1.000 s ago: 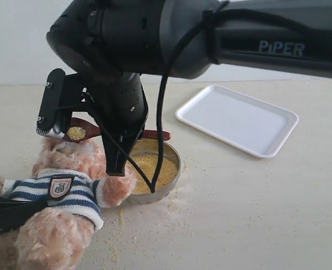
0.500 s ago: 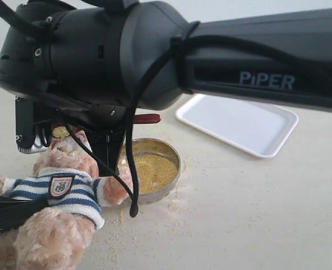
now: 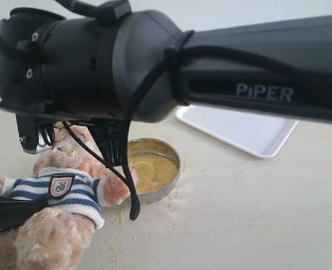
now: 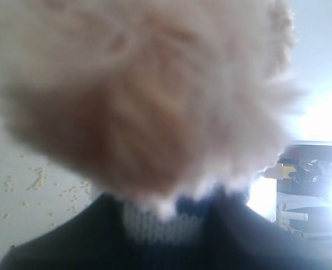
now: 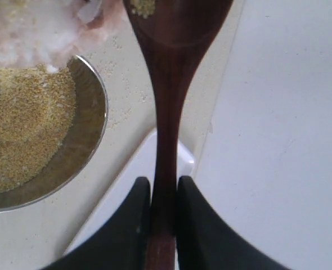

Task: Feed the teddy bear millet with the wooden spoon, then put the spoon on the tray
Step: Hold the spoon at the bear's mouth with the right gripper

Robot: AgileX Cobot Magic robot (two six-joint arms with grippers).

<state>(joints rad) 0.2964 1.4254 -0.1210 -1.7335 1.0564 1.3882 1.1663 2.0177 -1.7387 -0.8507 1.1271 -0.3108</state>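
The teddy bear (image 3: 64, 191) lies at the lower left in its striped shirt. My right gripper (image 5: 163, 183) is shut on the wooden spoon's (image 5: 165, 112) handle. The spoon's bowl is beside the bear's fur (image 5: 42, 28) and carries a clump of millet (image 5: 142, 7), cut off by the view's top edge. In the exterior view the right gripper (image 3: 37, 138) hangs by the bear's head, and the arm hides the spoon. More millet (image 3: 152, 169) fills the steel bowl (image 3: 177, 169). The tray (image 3: 256, 135) lies behind, partly covered. My left gripper (image 3: 5, 216) grips the bear's body; fur (image 4: 143, 101) fills its blurred view.
The big black right arm (image 3: 155, 67) spans the top of the exterior view. Loose millet grains (image 3: 171, 208) are scattered on the light table around the bowl and bear. In the right wrist view the tray's corner (image 5: 126, 180) lies under the spoon handle.
The right arm has risen a little, keeping the spoon by the bear's head. Millet still lies in the spoon's bowl.
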